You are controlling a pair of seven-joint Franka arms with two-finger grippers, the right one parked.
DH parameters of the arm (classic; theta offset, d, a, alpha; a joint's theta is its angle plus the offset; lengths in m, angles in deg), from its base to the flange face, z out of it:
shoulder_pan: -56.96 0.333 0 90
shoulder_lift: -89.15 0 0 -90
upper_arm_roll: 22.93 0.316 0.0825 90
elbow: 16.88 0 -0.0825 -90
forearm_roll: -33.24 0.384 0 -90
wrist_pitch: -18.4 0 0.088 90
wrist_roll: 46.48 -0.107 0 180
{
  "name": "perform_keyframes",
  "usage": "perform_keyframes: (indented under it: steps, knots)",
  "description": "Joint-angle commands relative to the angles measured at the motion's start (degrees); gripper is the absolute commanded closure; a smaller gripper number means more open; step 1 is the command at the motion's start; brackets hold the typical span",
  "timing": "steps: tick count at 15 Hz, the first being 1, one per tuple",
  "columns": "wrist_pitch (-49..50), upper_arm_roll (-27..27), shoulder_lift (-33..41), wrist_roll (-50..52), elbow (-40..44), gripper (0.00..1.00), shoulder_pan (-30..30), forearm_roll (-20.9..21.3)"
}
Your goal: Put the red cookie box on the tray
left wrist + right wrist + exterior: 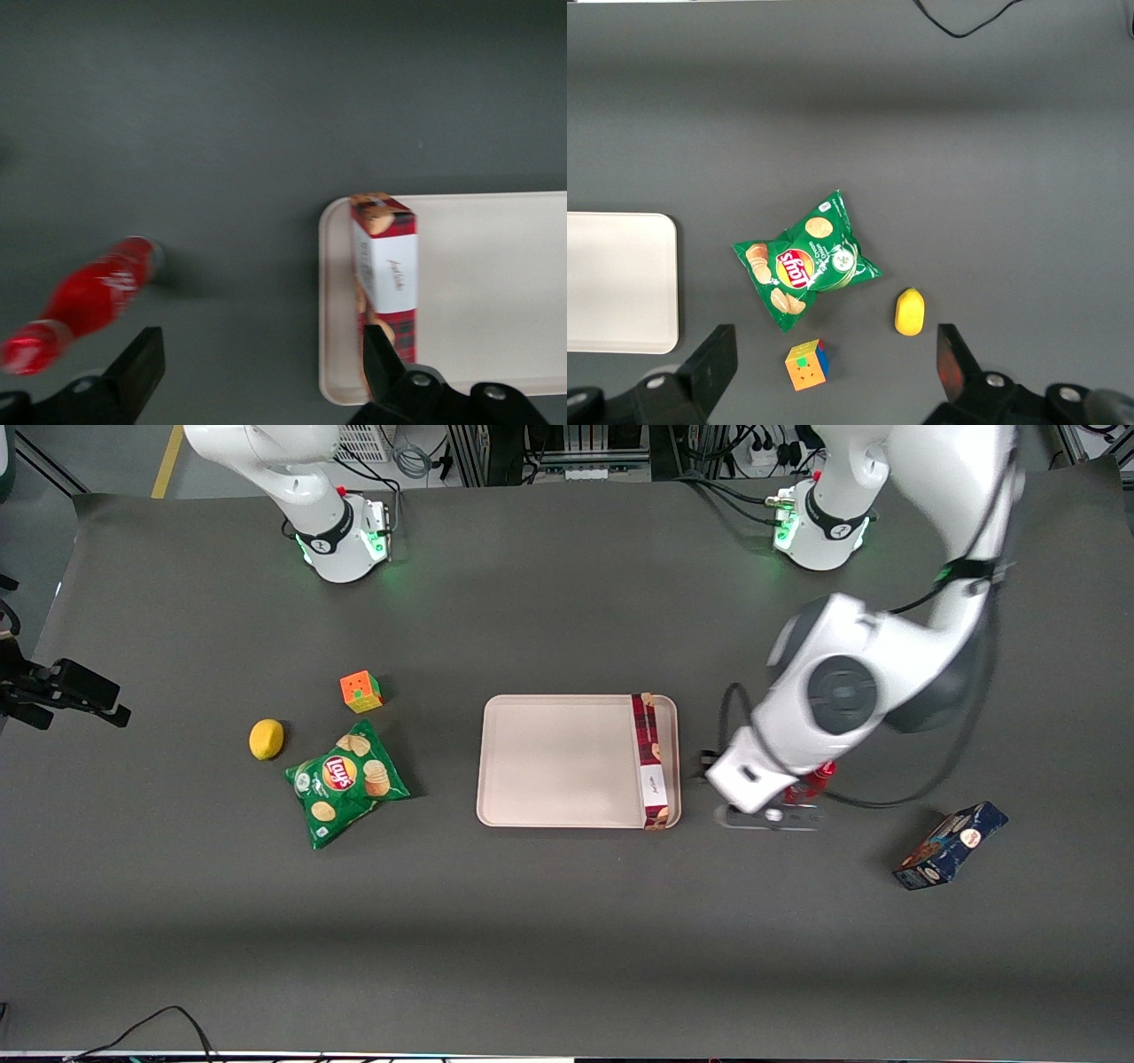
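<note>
- Nearest the front camera: dark blue cookie box [950,846], well apart from the gripper [769,816] and out of play.
- Spread wide and gripping nothing, fingers [135,365] straddling bare mat just beside the tray [558,762].
- Red cookie box [386,270] lying flat inside the tray's rim, just outside one fingertip, not between the two.
- Risk: could clip the box end or nudge the red bottle [89,301] lying well below the other fingertip, if lowered carelessly.

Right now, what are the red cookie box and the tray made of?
The red cookie box looks like printed cardboard: sharp folded edges, matte plaid. The tray seems smooth beige plastic, with rounded moulded corners. The gripper, open, hangs beside the tray.
</note>
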Motion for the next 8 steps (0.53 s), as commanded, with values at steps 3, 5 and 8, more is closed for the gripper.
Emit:
perform_keyframes:
  steps: [3,5,8]
  knots:
    - [10.84,3.45,13.59,-5.14,-0.87,0.00,6.39,-0.44]
    - [15.06,4.24,17.54,-9.53,-0.96,0.00,9.30,-0.35]
    - [19.99,7.93,21.68,-16.20,-1.31,0.00,11.67,-0.26]
